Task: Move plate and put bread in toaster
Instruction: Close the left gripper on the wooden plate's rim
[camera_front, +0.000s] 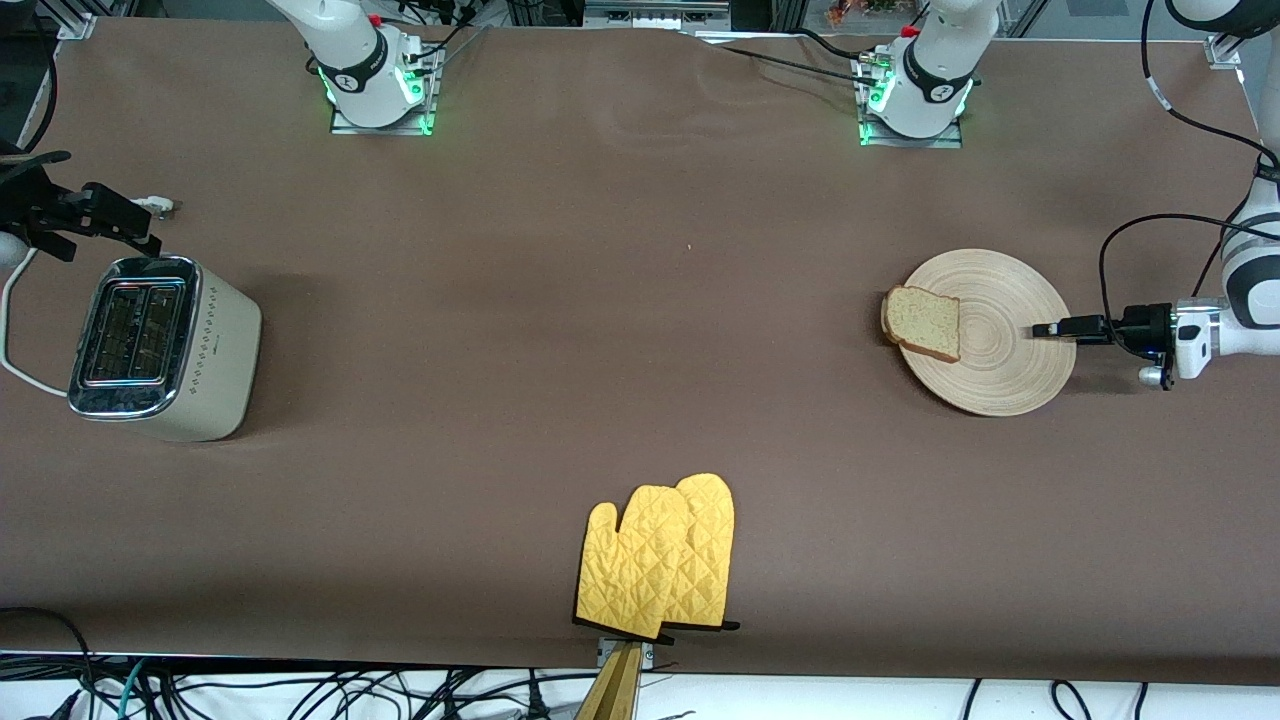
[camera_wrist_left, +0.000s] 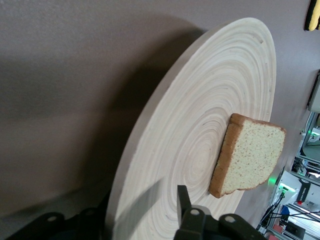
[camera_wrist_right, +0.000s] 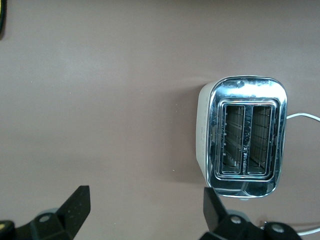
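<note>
My left gripper (camera_front: 1045, 329) was closing on the plate (camera_front: 1010, 380) rim, bread (camera_front: 922, 322) on it; my right gripper (camera_wrist_right: 145, 210) waited open above the toaster (camera_wrist_right: 244, 136).

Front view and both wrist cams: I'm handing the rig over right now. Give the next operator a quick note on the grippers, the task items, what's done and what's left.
Left gripper: at the plate's rim toward the left arm's end of the table, one finger over the rim and one under it; still closing on the plate.
Right gripper: open, empty, up above the table by the toaster; waiting.
Bread: lying on the plate, overhanging the edge toward the toaster.
Toaster: upright at the right arm's end, both slots empty.
Oven mitts: near the front edge, uninvolved.
Done: left gripper brought to the plate.
Left: grip and move the plate, put the bread in a slot.
</note>
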